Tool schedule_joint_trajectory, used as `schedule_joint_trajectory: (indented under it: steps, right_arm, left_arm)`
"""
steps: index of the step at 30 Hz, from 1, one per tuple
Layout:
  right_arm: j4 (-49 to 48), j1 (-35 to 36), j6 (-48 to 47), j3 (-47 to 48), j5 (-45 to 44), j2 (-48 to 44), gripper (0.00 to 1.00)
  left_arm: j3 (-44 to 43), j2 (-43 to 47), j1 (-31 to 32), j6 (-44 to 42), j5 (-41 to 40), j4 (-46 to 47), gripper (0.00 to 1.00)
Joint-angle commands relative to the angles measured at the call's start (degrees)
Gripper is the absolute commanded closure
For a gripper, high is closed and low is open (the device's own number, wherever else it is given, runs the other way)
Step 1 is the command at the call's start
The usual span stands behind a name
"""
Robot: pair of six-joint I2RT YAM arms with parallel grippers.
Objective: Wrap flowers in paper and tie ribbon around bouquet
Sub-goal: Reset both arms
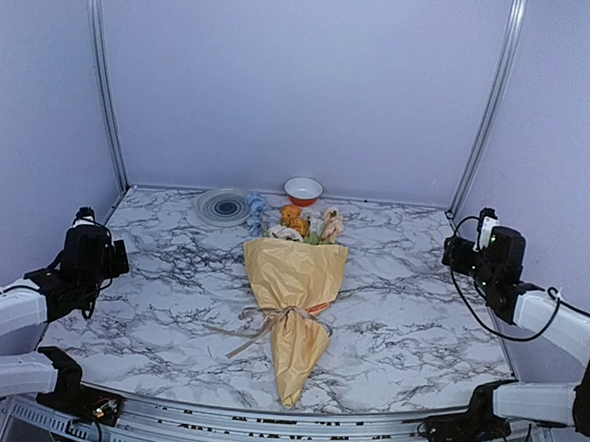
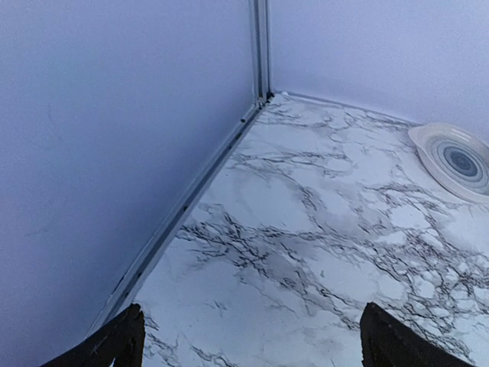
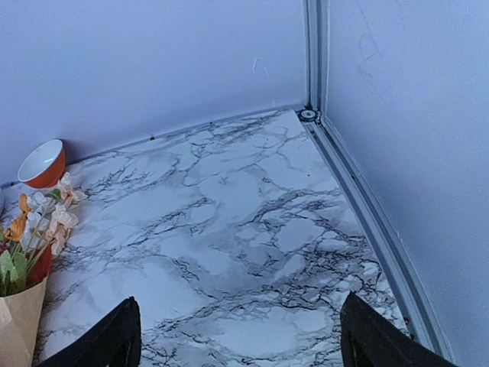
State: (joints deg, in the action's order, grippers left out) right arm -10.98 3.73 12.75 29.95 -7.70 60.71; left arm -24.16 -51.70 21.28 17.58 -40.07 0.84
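The bouquet (image 1: 293,291) lies in the middle of the marble table (image 1: 420,309), a tan-yellow paper cone with its point toward the arms. Orange, cream and pale flowers (image 1: 300,224) show at its wide far end. A pale ribbon (image 1: 269,323) is tied round the cone's narrow waist, its loose ends trailing left. My left gripper (image 2: 248,344) is raised at the table's left edge, open and empty. At the right edge my right gripper (image 3: 241,340) is raised too, open and empty. In the right wrist view the flowers (image 3: 38,225) and the paper (image 3: 19,325) show at the left edge.
A grey striped plate (image 1: 224,207) and an orange bowl (image 1: 303,189) stand at the back of the table, behind the bouquet. The plate (image 2: 457,160) also shows in the left wrist view, the bowl (image 3: 43,163) in the right. Pale walls close in three sides.
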Motion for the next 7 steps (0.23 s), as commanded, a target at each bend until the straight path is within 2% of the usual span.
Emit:
schedule_joint_trajectory:
  steps: [1, 7]
  right_arm:
    - [-5.64, -0.17, 3.82, -0.93, -7.66, 4.02, 0.13]
    - [-4.89, -0.21, 4.57, 0.28, -8.33, 9.84, 0.14]
  left_arm:
    - [8.68, 6.74, -0.92, -1.38, -12.01, 10.05, 0.01]
    - [18.63, 10.56, -2.17, -5.30, -11.32, 23.49, 0.01]
